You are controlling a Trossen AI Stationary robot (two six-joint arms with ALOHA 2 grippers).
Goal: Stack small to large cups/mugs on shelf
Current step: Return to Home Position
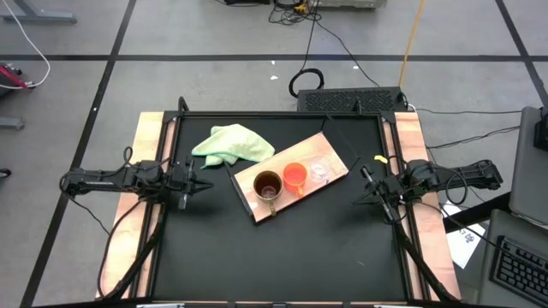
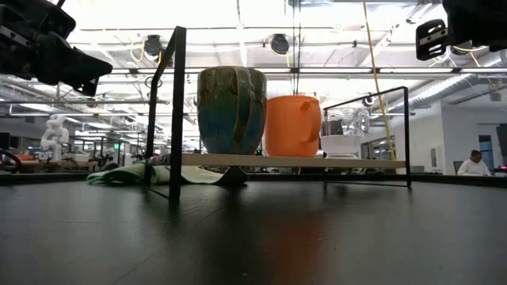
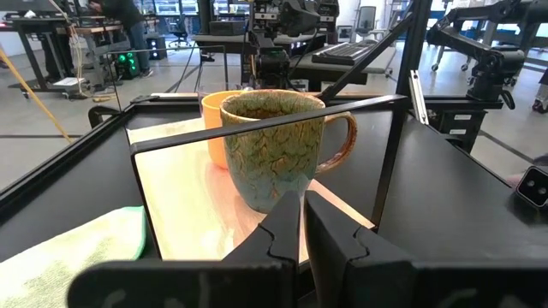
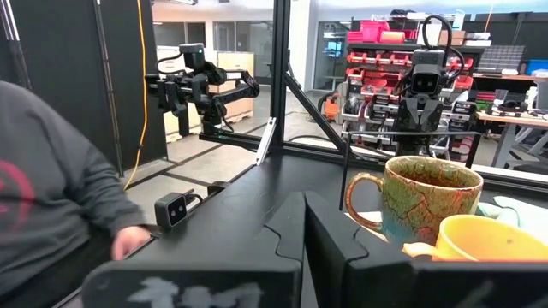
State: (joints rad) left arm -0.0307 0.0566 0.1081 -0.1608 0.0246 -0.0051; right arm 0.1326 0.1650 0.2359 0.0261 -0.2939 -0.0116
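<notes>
The light-wood shelf (image 1: 253, 208) lies slantwise mid-table on a thin black frame. On it stand, bottoms down in a row, the large green-brown mug (image 1: 267, 185), the orange cup (image 1: 294, 177) and the small clear glass cup (image 1: 318, 171). The mug (image 3: 282, 145) and the orange cup (image 3: 214, 115) also show in the left wrist view. My left gripper (image 1: 204, 184) is shut and empty at the table's left, pointing at the mug. My right gripper (image 1: 364, 195) is shut and empty at the table's right, level with the shelf.
A pale green cloth (image 1: 231, 144) lies crumpled at the shelf's far left corner. Black frame bars (image 2: 176, 111) stand around the shelf. A person in a grey sleeve (image 4: 51, 214) is beside the table at its near edge. Bare black tabletop (image 1: 282, 257) lies toward the near edge.
</notes>
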